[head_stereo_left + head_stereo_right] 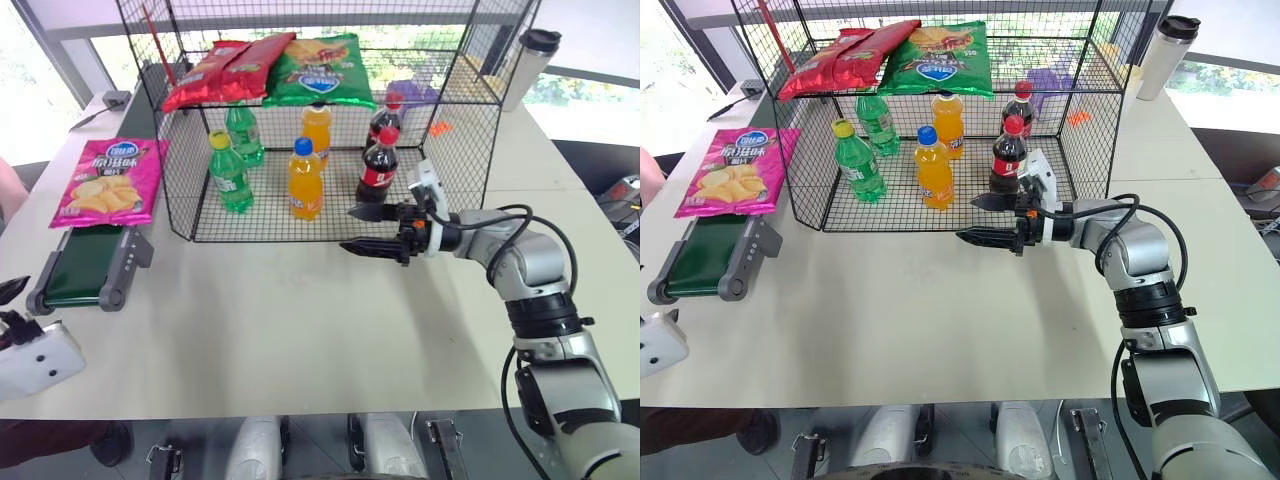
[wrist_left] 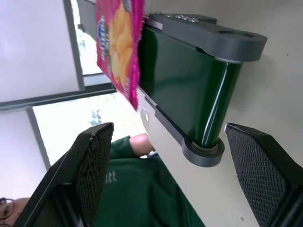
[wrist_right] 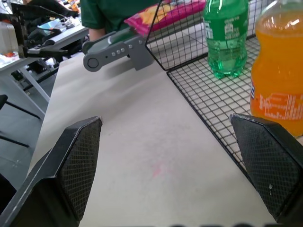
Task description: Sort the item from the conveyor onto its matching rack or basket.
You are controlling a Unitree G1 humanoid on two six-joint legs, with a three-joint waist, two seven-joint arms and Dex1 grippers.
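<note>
The item, a flat magenta-pink crisp bag (image 1: pixel 110 182), lies on the far part of the conveyor (image 1: pixel 85 265), a dark-green belt in a grey frame at the table's left. To its right stands the rack (image 1: pixel 300 240), a large black wire cage with a grid upper tier. My left gripper (image 2: pixel 165 130) is open at the conveyor's near roller end, its fingers (image 2: pixel 92 161) spread wide and empty, with the bag beyond them. My right gripper (image 1: pixel 347 229) points left in front of the rack's lower front edge, open and empty.
Red bags (image 1: pixel 225 68) and a green bag (image 1: pixel 320 70) lie on the rack's upper tier. Green (image 1: pixel 230 172), orange (image 1: pixel 305 180) and cola (image 1: pixel 378 168) bottles stand inside below. A tumbler (image 1: pixel 528 65) stands at the back right. A person in a green shirt (image 2: pixel 142 189) is beyond the conveyor.
</note>
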